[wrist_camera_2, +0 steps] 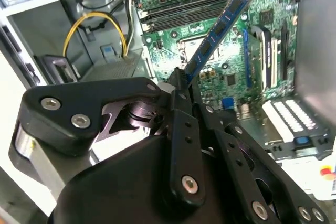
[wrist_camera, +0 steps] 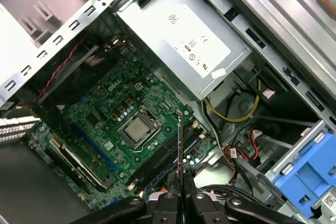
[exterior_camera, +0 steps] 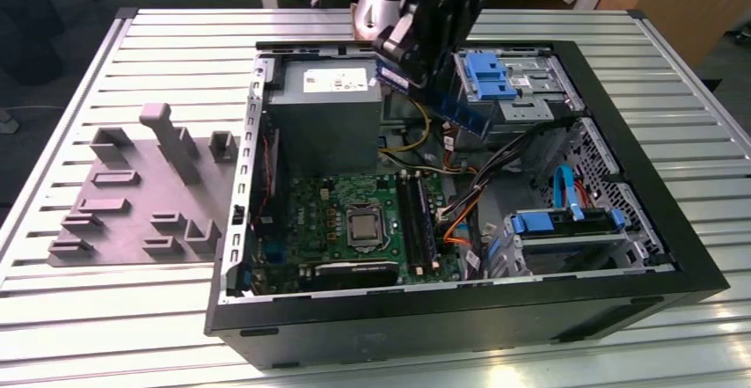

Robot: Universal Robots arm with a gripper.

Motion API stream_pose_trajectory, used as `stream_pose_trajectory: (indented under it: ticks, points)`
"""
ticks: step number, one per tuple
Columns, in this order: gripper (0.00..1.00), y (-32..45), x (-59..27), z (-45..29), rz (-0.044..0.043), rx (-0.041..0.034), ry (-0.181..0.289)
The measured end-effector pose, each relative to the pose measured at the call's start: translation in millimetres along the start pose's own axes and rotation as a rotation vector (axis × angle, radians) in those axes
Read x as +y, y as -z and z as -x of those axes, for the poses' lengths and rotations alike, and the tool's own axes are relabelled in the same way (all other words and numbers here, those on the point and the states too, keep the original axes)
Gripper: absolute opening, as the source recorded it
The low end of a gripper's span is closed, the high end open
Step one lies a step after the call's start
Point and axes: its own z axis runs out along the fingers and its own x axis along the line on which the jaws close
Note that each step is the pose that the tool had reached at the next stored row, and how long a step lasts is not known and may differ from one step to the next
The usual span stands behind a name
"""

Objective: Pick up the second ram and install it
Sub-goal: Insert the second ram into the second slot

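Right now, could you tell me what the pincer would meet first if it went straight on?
Probably the memory slots on the motherboard, with the second ram held in the pincer touching first; depth is hard to judge.

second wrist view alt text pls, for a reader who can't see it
The pincer is shut on the second ram, a long, narrow dark stick that slants away from it over the green motherboard.

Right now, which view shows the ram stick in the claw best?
The second wrist view: the second ram shows its flat face, clamped in the claw. The first wrist view shows its thin edge; the exterior view shows most of its length.
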Motion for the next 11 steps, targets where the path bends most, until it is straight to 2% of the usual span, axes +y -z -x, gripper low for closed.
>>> stream_pose_trajectory:
  ticks: [11]
  points:
    - [0.14,-3.1,0.1,0.1,-0.0040,-0.0046,-0.198]
